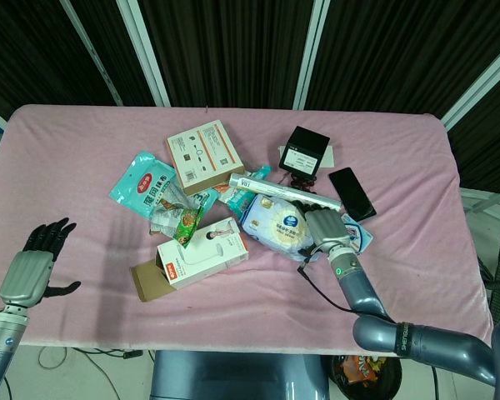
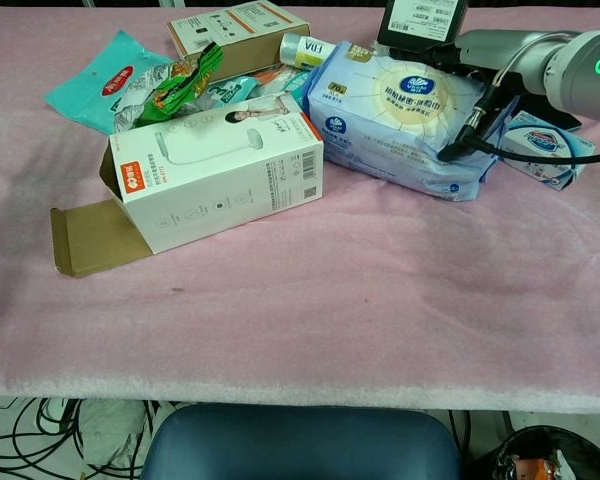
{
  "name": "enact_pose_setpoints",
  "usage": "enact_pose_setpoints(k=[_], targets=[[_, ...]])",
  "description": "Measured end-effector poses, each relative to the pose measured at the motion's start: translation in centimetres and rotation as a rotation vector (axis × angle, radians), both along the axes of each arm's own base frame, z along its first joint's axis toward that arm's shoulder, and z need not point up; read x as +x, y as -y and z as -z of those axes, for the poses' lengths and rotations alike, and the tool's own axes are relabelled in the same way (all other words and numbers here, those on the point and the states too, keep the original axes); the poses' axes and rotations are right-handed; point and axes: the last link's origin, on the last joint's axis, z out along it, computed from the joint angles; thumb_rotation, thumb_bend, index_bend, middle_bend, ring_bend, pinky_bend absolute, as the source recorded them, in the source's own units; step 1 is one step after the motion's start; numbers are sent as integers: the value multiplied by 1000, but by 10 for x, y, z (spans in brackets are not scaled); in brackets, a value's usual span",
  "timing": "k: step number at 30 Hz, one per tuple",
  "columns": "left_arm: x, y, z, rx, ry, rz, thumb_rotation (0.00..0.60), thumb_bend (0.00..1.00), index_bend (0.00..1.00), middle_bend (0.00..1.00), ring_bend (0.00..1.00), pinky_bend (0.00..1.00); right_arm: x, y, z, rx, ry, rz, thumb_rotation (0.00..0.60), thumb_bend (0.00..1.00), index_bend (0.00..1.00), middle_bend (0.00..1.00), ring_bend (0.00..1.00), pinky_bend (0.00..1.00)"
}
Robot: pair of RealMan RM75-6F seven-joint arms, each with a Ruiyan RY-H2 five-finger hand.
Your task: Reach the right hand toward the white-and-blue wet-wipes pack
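Observation:
The white-and-blue wet-wipes pack lies right of centre on the pink table, with its top face tipped toward the chest camera. My right hand is on the pack's right end. Its dark fingers reach over the top while the thumb presses the front edge, so it grips the pack. My left hand hovers at the table's near left edge, fingers spread and holding nothing; the chest view does not show it.
A white lamp box with an open flap lies just left of the pack. Snack pouches, a white-orange box, a tube, a black box, a phone and a small blue-white packet surround it.

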Motion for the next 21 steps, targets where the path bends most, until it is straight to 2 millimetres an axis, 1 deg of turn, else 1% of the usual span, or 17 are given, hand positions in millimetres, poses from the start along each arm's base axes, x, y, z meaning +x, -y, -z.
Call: enact_pose_setpoints(k=[1,4,8,10,13,16,21], targets=[[0,0,0,0,0,1,600,0,0,0,0,0,0,0,-1,-3,8,1,600,368,536,647,594,580],[0,0,0,1,0,4,600,0,0,0,0,0,2,-1,-5,-19,36,-8,600,386,607,687,635,614],[1,1,0,2,5,2,600,0,0,0,0,0,7,-2,-15,-64,88,-32,600,388,622,697,645,628],[1,1,0,3,8,0,600,0,0,0,0,0,10,-4,-25,-93,133,-42,600,388,622,697,644,628],[2,1,0,8,9,5,600,0,0,0,0,0,12,-8,-45,-144,200,-52,600,388,622,695,642,628],[2,2,0,9,13,10,600,0,0,0,0,0,9,-16,-71,-195,268,-48,600,388,622,692,640,628],[4,3,0,13,16,20,600,0,0,0,0,0,-5,-39,-112,-257,370,-25,600,388,622,689,639,628]])
